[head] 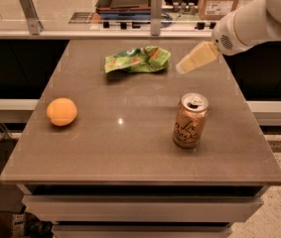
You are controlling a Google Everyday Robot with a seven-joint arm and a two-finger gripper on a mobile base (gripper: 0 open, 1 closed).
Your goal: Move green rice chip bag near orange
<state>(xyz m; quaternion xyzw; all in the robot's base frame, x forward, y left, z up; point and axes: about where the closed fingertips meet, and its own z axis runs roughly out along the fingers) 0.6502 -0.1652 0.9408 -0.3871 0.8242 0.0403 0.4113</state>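
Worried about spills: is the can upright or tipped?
Upright: the can stands on its base, top up. The gripper hovers beside the green rice chip bag.

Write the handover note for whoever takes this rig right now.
The hand hangs over the far right of the table, just right of the green rice chip bag, not touching it.
The bag lies crumpled at the table's far middle.
The orange sits by the left edge, well apart from the bag.
The can stands upright, front right.
Done: nothing; bag not yet grasped.
Left: grasp the bag, set it beside the orange.
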